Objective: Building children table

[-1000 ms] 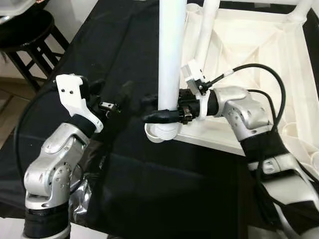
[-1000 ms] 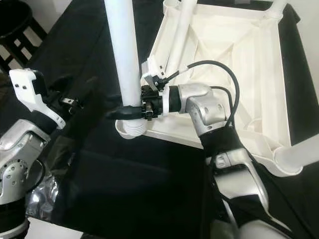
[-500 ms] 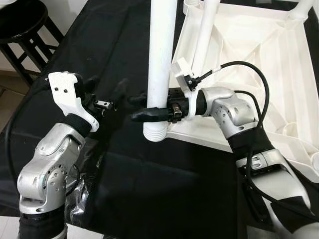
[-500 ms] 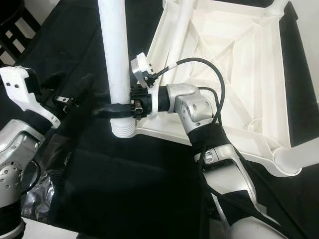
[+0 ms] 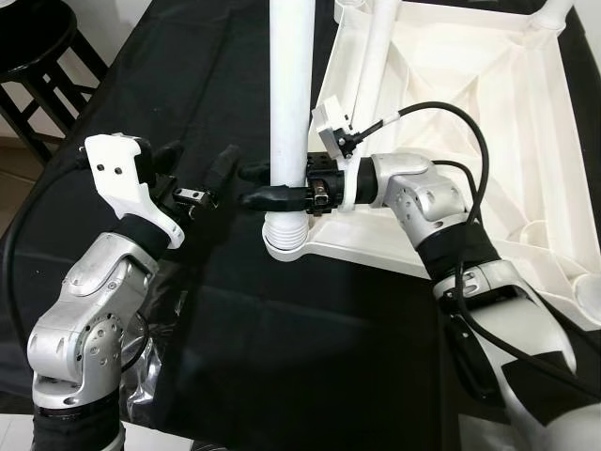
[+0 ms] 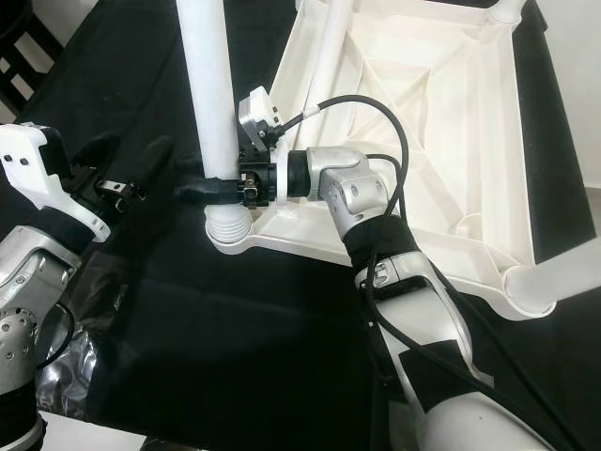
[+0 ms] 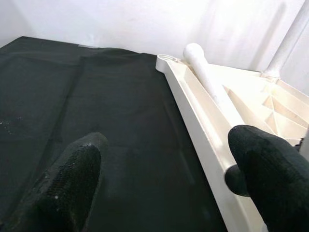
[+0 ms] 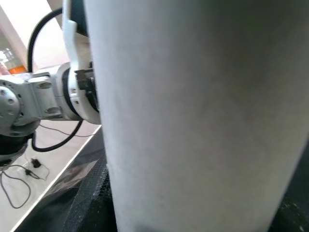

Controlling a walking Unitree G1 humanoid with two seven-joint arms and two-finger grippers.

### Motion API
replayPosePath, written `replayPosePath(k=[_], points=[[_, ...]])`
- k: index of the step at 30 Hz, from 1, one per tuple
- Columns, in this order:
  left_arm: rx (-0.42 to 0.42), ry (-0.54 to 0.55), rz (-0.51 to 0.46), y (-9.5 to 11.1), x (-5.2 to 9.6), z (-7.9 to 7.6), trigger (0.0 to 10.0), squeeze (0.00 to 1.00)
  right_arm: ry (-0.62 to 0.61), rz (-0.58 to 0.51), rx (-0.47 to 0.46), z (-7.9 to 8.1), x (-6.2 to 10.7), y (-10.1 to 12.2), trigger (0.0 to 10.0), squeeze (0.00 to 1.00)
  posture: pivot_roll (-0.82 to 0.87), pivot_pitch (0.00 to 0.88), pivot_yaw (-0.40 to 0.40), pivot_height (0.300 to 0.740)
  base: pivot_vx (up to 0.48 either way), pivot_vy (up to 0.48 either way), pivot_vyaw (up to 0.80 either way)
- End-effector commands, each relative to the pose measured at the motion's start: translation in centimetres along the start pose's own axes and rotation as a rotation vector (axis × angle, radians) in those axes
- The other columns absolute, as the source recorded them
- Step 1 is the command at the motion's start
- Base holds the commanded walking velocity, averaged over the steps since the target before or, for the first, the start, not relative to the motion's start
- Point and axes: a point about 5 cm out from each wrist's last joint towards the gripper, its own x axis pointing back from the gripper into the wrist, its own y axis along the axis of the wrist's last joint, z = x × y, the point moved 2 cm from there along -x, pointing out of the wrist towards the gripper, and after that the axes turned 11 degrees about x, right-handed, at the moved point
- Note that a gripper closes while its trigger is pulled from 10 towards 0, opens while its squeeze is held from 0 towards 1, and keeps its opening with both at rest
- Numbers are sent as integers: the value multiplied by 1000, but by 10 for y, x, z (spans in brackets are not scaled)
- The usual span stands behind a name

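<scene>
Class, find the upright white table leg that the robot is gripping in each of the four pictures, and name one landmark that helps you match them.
Left eye view: table leg stands upright at top centre, with the right claw shut on it.
Right eye view: upright at top, left of centre.
Left wrist view: I cannot pick it out.
Right wrist view: a close white column.
Shared landmark: the upturned white tabletop, beside the black cloth.

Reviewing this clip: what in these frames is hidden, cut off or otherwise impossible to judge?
- Upper end of the white leg: cut off by the top edge of both eye views.
- How deep the leg's threaded end sits in the corner socket: the socket rim hides it.
- Right wrist view: the leg's blurred surface blocks the right gripper fingers.
- Black stool: cropped at the left eye view's corner.
</scene>
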Motion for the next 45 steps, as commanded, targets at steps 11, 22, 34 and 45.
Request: replayPosePath(k=[11,22,34,45], points=[[-15,8,14,1,4,1,10000,0,263,143,1,37,13,-32,10000,0,75,420,-30,740,0,0,0],[-16,-11,9,2,0,-1,10000,0,470,130,-88,72,31,-16,10000,0,73,397,-19,740,0,0,0],[-19,-21,10,2,-2,-2,10000,0,434,118,-23,71,35,-20,10000,0,79,393,-8,740,0,0,0],[-25,-28,10,4,-4,-2,10000,0,188,194,91,79,27,-42,10000,0,69,400,-9,740,0,0,0]])
